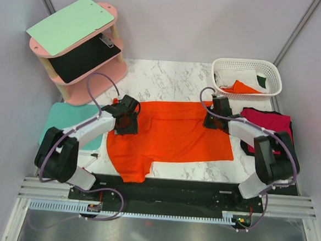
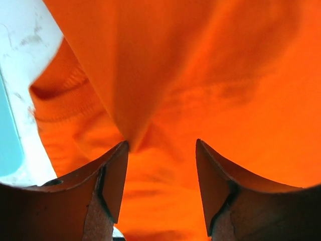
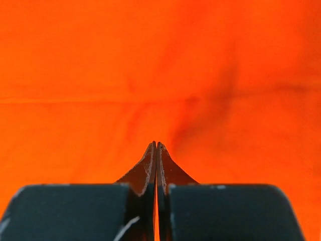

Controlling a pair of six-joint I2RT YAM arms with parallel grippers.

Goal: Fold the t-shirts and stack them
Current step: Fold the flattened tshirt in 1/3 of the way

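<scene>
Both arms reach forward from the near edge and bend down over one bright orange t-shirt [image 1: 173, 135] that lies partly folded in the middle of the marble table [image 1: 169, 80].

The left gripper [image 1: 126, 121] points down at the shirt's far left part, near the collar. Its fingers [image 2: 113, 170] stand moderately wide apart, and a raised ridge of orange cloth runs up to the tip of one of them. The right gripper [image 1: 213, 120] sits low over the shirt's right part. Its fingers [image 3: 145, 170] are pressed together tip to tip over smooth orange cloth; whether any cloth is caught between them cannot be told.

A crimson t-shirt [image 1: 268, 121] lies folded at the right, just beside the right arm. Far right, one white lattice basket [image 1: 247, 62] holds three pieces of cloth: one white [image 1: 229, 78], one orange [image 1: 242, 87] and one dark green [image 1: 261, 80]. One teal mat [image 1: 66, 122] lies at the left under the left arm, and one pink two-shelf stand [image 1: 91, 85] is at the far left.
</scene>
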